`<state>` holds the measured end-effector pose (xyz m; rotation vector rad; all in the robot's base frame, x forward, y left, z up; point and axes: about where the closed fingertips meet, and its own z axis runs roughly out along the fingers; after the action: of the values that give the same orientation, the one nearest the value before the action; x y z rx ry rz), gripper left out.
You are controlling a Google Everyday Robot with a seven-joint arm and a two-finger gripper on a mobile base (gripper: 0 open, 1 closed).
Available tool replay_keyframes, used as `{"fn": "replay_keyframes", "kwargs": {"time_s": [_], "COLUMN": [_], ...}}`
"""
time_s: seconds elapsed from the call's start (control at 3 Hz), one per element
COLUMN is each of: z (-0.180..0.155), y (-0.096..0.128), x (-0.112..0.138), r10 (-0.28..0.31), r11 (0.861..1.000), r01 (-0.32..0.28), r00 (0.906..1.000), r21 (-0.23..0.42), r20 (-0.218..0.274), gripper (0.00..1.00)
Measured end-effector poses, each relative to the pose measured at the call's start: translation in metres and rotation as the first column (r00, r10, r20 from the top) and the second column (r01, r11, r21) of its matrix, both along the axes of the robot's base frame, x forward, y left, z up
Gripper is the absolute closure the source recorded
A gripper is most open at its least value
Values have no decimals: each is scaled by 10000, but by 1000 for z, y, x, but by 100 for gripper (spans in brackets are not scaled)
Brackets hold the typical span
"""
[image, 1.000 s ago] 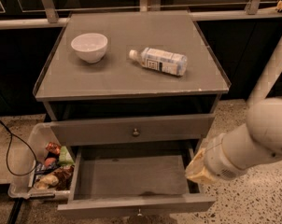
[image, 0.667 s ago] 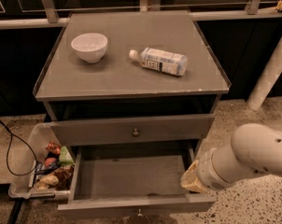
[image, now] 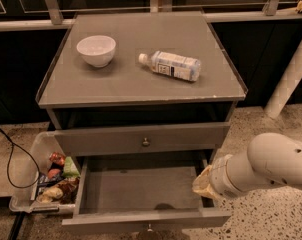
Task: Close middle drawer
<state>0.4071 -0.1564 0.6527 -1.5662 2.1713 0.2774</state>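
The middle drawer (image: 141, 191) stands pulled out from the grey cabinet. Its shallow grey inside is bare. Its slim front panel (image: 146, 219) runs along the bottom of the view with a small round knob (image: 150, 228) at centre. My gripper (image: 203, 184) comes in from the right on a thick white arm (image: 271, 166). It hangs at the drawer's right side wall, just behind the right end of the front panel.
Above the open drawer is a shut drawer (image: 141, 139) with a taller front and a knob. On the cabinet top sit a white bowl (image: 96, 50) and a lying plastic bottle (image: 172, 65). A clear bin (image: 46, 184) of snacks and a black cable (image: 11, 154) lie at left.
My arm has swung lower and to the left, bringing the gripper closer to the drawer's right side. The drawer has not moved.
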Motion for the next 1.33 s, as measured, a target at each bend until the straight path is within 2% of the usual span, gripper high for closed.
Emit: {"fn": "replay_keyframes", "kwargs": {"time_s": [0.33,0.67,1.33], "z": [-17,-64,-157], "y": [8,12,20], "x": [0,-3,-18], "r10": [223,483,1187], "r11": [9997,9988,9929], "r01": [-223,-484,-1186], "r00": [9997,9983,9929], "r21": [-46,-29,119], "r20": [-94,-335,-60], "gripper": [100,100,100]}}
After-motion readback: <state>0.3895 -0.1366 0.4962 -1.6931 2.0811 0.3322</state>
